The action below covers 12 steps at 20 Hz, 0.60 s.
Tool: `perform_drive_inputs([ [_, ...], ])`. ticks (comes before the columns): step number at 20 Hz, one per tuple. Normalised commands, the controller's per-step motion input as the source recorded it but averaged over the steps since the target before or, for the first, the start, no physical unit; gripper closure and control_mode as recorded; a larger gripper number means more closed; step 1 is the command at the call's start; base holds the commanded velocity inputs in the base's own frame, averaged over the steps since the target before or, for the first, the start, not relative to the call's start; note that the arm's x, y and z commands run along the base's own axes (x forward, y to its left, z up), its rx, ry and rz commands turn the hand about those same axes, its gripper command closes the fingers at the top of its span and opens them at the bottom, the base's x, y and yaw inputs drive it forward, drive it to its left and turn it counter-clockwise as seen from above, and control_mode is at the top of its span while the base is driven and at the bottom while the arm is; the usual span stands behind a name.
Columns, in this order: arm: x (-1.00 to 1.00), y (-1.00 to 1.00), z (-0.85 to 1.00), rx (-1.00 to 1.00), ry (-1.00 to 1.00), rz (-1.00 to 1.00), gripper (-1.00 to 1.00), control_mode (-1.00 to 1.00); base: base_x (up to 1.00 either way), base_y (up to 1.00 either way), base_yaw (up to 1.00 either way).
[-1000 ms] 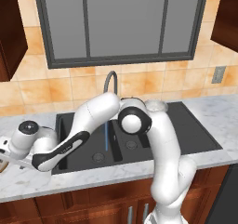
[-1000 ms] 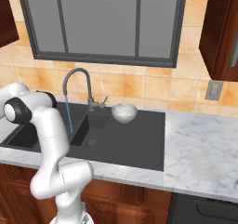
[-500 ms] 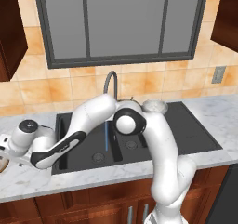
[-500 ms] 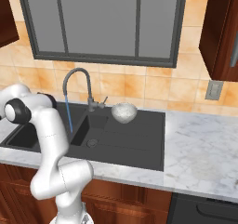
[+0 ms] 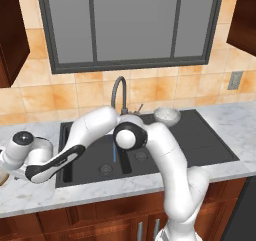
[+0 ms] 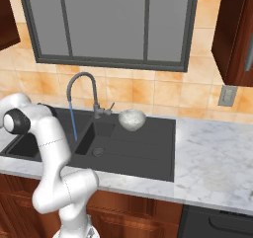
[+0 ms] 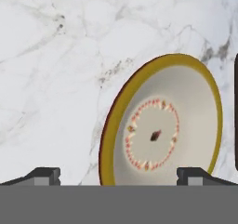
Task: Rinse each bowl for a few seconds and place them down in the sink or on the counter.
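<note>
The white arm reaches far out to its left, so that its hand hangs over the white marble desk (image 5: 30, 197) beside the matte black sink (image 5: 210, 150). From the hand's own camera, the wide shallow bowl with the tan-yellow rim and pale inside (image 7: 162, 125) lies flat on the marble below and off to the right, and the gripper (image 7: 123, 175) has its two dark fingers (image 7: 44, 175) spread wide, the right one over the bowl's right side, the left one well clear of the bowl, and neither touching it. That stance looks meant to straddle the rim for a pick-up, I judge.

Water runs in a thin blue stream (image 6: 73, 121) from the grey gooseneck tap (image 6: 81, 81) into the basin, ready for rinsing. The deep whitish speckled bowl (image 6: 132, 119) sits on the sink's flat part just beside the tap, well apart from the hand.
</note>
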Motion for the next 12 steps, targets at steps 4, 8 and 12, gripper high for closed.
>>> perform_drive_inputs([
  [4, 0.00, -0.06, -0.24, 0.07, 0.00, 0.00, -1.00, -1.00, 0.00, 0.00, 0.00],
  [8, 0.09, 0.00, -0.24, 0.05, 0.00, 0.00, -1.00, -1.00, 0.00, 0.00, 0.00],
  [12, 0.12, 0.09, -0.27, 0.03, 0.00, -0.01, 1.00, -1.00, 0.00, 0.00, 0.00],
])
